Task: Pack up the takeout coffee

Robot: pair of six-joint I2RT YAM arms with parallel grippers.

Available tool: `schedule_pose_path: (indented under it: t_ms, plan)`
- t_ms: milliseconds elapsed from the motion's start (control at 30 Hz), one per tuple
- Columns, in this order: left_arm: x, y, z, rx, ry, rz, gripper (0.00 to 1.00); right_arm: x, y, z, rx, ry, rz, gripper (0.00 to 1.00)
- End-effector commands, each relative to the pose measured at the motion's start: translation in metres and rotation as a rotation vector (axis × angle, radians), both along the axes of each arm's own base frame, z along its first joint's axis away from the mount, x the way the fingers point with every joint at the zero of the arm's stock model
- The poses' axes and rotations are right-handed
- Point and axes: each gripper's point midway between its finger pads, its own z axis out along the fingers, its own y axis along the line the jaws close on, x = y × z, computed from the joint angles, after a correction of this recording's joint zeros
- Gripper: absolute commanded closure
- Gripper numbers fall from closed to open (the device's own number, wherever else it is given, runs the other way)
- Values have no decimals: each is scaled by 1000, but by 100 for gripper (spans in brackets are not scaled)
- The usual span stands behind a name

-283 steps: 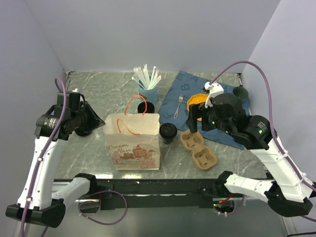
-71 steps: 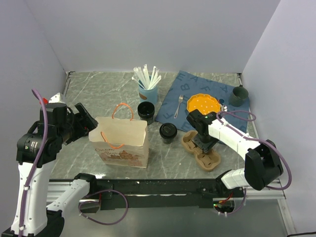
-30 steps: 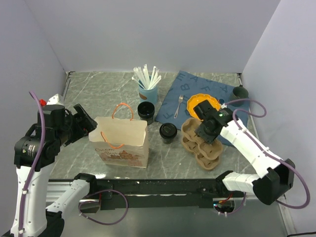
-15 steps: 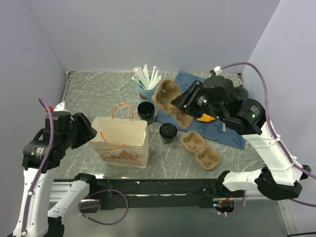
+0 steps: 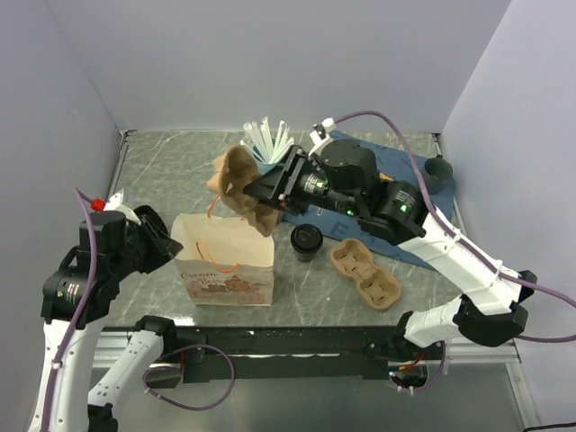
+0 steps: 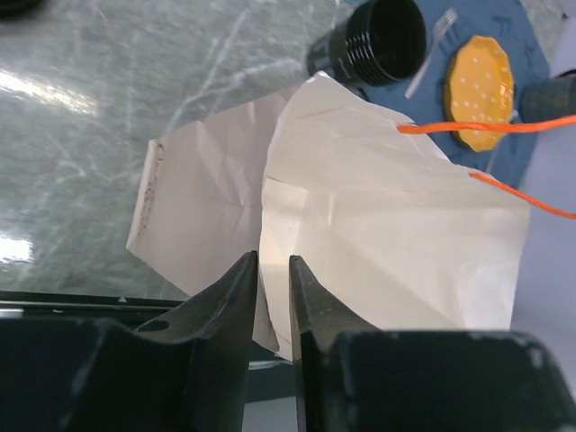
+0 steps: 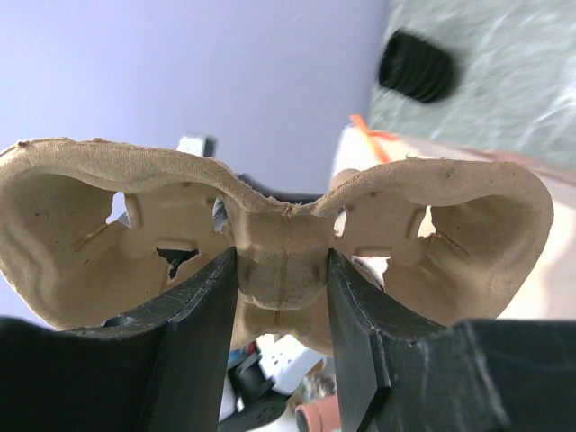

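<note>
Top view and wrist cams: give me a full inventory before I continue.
paper bag: one, cream with orange handles, front left
takeout coffee: one, black with lid, right of the bag
lidless cup: one, black, behind the bag
cup carriers: two, brown pulp; spare carrier on table front right, held carrier raised over the bag
straws: a bunch, white, back centre
cloth: one, blue, back right
plate: one, orange, on the cloth
fork: one, silvery, on the cloth
mug: one, grey-green, back right corner
left gripper: black, part open at the bag's edge
right gripper: black, clamped on the held carrier
</note>
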Motion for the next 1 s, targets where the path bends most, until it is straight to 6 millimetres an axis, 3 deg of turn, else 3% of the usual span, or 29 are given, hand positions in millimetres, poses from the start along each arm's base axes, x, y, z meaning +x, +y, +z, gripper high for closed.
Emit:
schedule_pose_path:
  t_ms: [0, 100, 167, 233, 267, 367, 667, 967]
  plan:
    - [-4, -18, 5, -105, -16, -52, 74, -16, 24, 30, 129, -30, 89, 63]
    - [-10, -18, 0, -123, 1, -30, 68, -21, 33, 19, 92, -26, 113, 63]
    - [-11, -12, -5, -114, 24, 10, 54, -22, 39, 14, 72, -26, 127, 63]
    - [-10, -9, -4, -104, 25, 30, 49, -21, 43, 4, 45, -14, 141, 63]
    - [-9, -7, -3, -99, 28, 39, 41, -25, 45, 4, 43, -10, 157, 63]
    - [-7, 2, -1, -61, 39, 82, 37, -33, 53, -7, 15, 3, 191, 63]
    - [-9, 20, 3, 9, 52, 156, 39, -34, 56, -35, -95, 6, 195, 63]
    - [-6, 7, 15, -37, -17, 83, 56, -26, 47, -66, -228, 19, 154, 63]
